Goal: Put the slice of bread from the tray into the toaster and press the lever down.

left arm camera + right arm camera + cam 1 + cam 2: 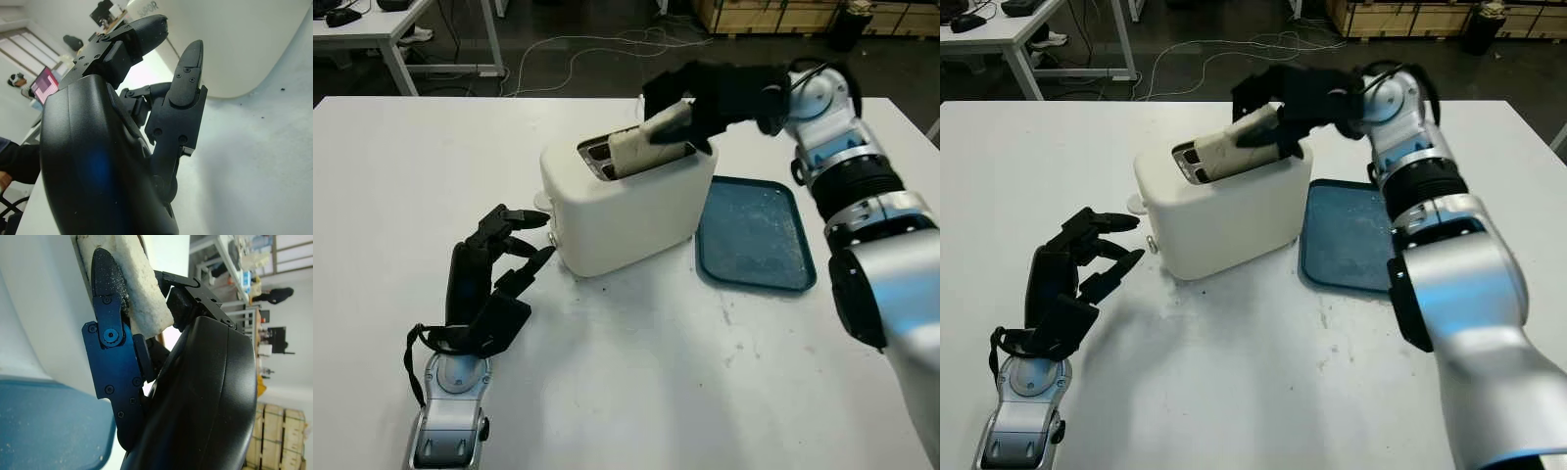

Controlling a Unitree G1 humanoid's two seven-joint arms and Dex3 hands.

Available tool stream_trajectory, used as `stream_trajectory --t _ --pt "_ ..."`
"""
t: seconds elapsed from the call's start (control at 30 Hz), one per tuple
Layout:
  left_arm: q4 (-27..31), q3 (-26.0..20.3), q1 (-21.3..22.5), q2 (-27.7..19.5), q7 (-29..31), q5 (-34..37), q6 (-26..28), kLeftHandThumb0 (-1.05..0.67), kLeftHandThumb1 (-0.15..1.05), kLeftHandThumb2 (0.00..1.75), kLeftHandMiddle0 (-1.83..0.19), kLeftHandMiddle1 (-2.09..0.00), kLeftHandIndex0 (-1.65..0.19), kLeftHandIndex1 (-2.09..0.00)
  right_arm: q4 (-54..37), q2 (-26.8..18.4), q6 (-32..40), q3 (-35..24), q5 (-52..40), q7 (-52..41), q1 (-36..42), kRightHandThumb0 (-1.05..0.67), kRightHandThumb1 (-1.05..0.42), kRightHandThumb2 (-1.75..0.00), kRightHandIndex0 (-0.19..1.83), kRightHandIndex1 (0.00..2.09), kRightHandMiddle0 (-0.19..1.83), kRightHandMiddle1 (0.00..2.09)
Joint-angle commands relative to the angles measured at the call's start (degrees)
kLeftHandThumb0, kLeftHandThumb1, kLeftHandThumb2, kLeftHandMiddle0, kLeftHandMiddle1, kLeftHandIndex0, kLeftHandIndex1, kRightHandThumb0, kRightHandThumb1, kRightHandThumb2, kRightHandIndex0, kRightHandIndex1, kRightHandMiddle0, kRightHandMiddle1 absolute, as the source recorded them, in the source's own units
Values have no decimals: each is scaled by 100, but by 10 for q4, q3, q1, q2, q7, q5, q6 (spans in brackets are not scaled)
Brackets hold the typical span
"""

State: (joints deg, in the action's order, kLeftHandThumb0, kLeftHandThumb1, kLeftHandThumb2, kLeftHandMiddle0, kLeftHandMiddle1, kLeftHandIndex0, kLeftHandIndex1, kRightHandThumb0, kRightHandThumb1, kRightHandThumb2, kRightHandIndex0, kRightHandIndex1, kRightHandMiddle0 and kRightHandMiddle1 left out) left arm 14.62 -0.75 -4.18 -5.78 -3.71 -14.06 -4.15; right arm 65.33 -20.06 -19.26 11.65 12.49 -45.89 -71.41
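White table (636,392) fills the scene, and sitting near its centre is the cream toaster (626,201), long side running from about 8 o'clock to 2 o'clock, slots up. Just beside it at 3 o'clock lies the blue tray (754,240), bare and dusted with crumbs, its near corner close to the toaster's end. Over the top comes the right hand (705,98), reaching in from 2 o'clock, fingers clamped on the slice of bread (646,142). That slice is tilted, not upright: its long axis slants from the hand down toward 8 o'clock, low end dipped into the toaster's front slot, high end up in the grip above the toaster's 2 o'clock end. The right wrist view confirms it, a black finger (110,293) pressed flat against the bread's rough pale face, with the toaster wall right behind. Down at 8 o'clock from the toaster sits the left hand (499,264), open, holding nothing, fingertips aimed at the toaster's near end where a small tab (542,202) juts out; they are close to it but apart. Beyond the table's far edge, at 12 o'clock, cables (597,49) trail across a dark floor, with another white desk (382,24) at 10 o'clock.
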Motion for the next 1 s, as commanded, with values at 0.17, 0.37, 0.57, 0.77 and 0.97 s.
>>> stream_trajectory --t 0.17,0.37,0.57,0.77,0.97 --pt "1 1 0 -2 -3 -2 -6 -26 92 14 -50 -142 -52 -88 -1 17 1 5 5 14 20 -56 -92 -21 118 175 102 175" --pt "6 1 -2 -1 0 1 1 -26 92 14 -48 -141 -51 -87 -24 -9 -109 35 53 105 45 -78 -91 -3 60 158 72 123" --pt "6 1 -3 -1 -1 0 1 -25 92 13 -49 -140 -52 -86 -52 -55 -218 92 164 244 46 -82 -84 0 14 127 77 10" --pt "2 0 -2 0 -1 3 -4 -24 92 13 -50 -140 -52 -86 -67 -78 -262 105 209 326 30 -77 -82 0 4 122 68 1" --pt "0 0 -3 0 -2 3 -7 -25 92 14 -49 -142 -52 -87 -88 -92 -270 105 222 361 23 -80 -80 0 0 117 66 0"
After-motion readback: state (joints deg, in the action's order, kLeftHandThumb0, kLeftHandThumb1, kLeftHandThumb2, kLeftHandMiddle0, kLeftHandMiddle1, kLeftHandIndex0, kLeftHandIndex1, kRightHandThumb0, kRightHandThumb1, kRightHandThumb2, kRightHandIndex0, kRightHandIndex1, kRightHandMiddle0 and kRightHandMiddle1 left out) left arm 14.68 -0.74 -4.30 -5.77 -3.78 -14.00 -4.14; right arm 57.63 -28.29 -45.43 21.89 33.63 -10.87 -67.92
